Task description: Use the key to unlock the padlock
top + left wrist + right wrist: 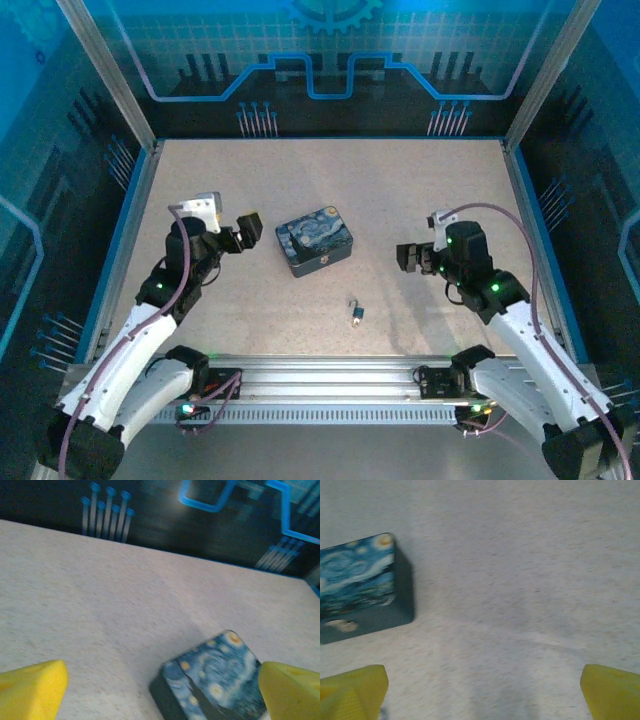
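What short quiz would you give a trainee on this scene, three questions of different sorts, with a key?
1. Multiple choice: where does the padlock lie, relative to the tin?
A) on top of it
B) on the table, apart from it, nearer the near edge
C) behind it, by the far wall
2. True or false: the left gripper and the right gripper are both open and hold nothing.
3. Short answer: which gripper is nearer the padlock?

Key: 1 B; 2 true; 3 the right gripper.
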Controlling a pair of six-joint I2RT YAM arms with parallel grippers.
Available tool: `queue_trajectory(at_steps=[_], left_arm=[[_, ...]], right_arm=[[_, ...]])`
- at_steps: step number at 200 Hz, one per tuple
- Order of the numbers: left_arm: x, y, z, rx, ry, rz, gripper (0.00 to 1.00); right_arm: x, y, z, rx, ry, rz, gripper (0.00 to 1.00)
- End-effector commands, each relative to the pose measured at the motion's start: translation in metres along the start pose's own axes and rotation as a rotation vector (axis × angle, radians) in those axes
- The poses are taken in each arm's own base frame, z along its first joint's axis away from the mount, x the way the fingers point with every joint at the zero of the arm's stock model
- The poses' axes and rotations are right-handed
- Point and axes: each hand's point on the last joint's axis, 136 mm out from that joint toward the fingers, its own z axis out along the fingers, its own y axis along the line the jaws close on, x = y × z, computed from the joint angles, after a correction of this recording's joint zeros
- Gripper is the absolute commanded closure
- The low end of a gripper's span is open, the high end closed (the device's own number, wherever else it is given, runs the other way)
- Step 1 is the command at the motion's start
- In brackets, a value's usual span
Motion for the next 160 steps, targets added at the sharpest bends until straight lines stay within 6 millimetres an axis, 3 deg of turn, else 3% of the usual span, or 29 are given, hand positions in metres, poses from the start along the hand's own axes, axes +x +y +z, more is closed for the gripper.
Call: queue_trajectory(at_steps=[1,30,70,139,160], left_arm=[[-0.008,0.039,0.003,-0.187,-0.094,0.041,0.01],[0.009,0.059,0.023,-0.251,-0.115,0.146,0.01],[0.043,0.077,0.054,-0.284,-0.047,0.226,0.01],[0.073,0.092,0.101,-0.208,0.047,0.21,0.01],[0.08,0.091,0.108,-0.169,0.051,0.238,0.01]], right_arm=[[-0.012,-0.032,0.009,0.139,-0.131,-0.078,0.0],[0.004,-0.049,0.034,0.174,-0.181,-0.167,0.0],[0.019,-0.074,0.067,0.198,-0.185,-0.075,0.0],[-0.012,-0.08,0.107,0.18,-0.31,-0.108,0.0],[-0.011,-0.083,0.124,0.161,-0.292,-0.076,0.0]])
